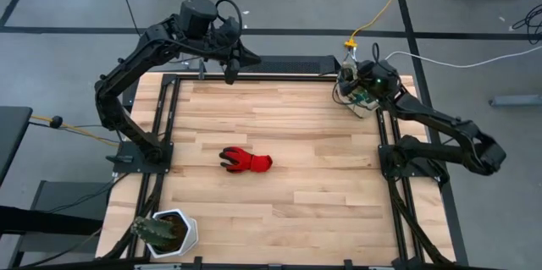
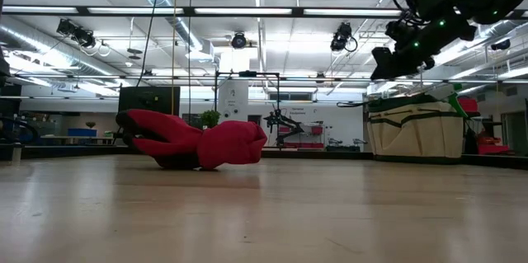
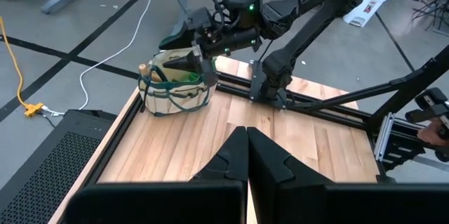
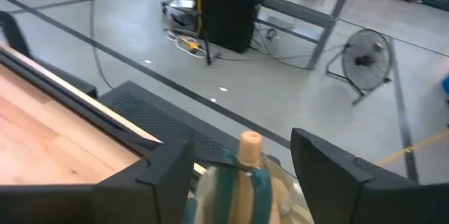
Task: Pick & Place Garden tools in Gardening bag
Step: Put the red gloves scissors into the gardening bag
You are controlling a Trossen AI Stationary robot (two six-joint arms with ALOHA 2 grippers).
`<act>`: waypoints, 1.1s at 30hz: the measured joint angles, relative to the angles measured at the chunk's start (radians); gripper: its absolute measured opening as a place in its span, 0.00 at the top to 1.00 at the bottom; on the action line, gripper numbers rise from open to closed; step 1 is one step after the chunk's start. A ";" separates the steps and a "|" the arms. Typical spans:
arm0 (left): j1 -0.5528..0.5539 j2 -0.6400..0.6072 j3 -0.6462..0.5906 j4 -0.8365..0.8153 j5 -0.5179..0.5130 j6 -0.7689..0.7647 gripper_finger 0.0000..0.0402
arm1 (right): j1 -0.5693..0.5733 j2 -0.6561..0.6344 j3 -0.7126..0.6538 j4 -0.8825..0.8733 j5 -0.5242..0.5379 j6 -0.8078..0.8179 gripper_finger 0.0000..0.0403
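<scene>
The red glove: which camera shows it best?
The low view: the red glove sits left of the middle of the picture, lying flat on the table, seen side on. The high view shows it small, mid-table, fingers toward the left arm's side. Neither wrist view shows it.

The bench [image 1: 296, 185] is pale planked wood with a smooth, faintly shiny finish. The red glove [image 1: 247, 162] looks like soft matt cloth. The bag [image 3: 175, 83] is beige canvas with green trim.
</scene>
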 joint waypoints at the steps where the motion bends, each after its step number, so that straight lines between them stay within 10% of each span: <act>1: 0.000 0.000 0.000 0.000 0.000 0.000 0.99 | 0.000 -0.005 0.000 0.001 -0.013 -0.004 0.41; 33: 0.000 0.000 0.000 0.012 -0.034 -0.037 0.99 | 0.001 -0.112 0.282 -0.218 -0.137 -0.007 0.41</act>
